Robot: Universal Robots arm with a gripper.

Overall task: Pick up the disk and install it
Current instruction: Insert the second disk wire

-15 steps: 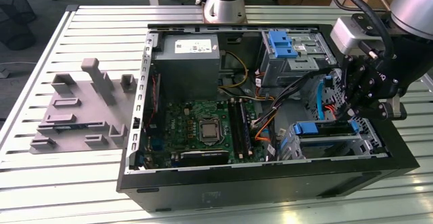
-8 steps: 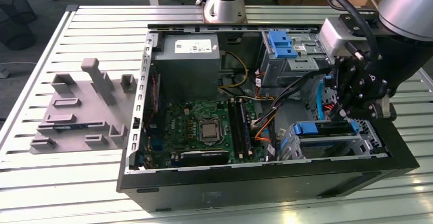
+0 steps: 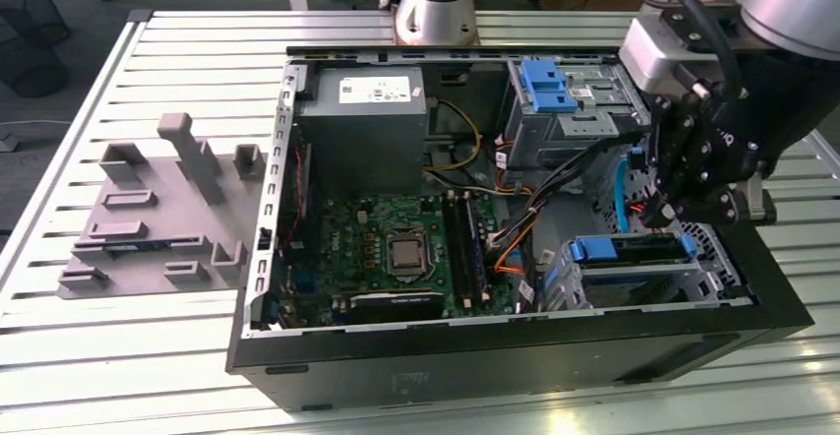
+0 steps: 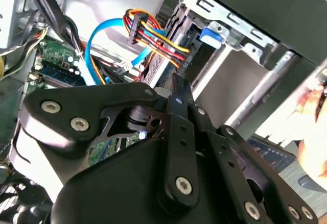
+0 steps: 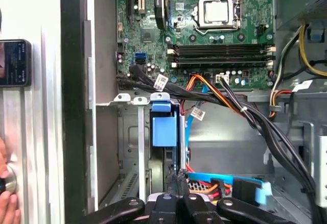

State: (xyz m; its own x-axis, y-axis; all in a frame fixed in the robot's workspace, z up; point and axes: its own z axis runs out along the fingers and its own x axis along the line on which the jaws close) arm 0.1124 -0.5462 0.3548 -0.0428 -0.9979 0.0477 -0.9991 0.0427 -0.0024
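While my pincer, pressed together, hovers over the disk in its bay, I'd guess seating remains.

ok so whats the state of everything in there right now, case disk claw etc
computer case: side open, interior exposed
disk: slotted into the drive cage, blue carrier end facing out; whether fully seated is unclear
claw: shut, tips just in front of the disk's carrier
processor socket: bare, no cooler on it
upper drive cage: blue bracket sitting on top
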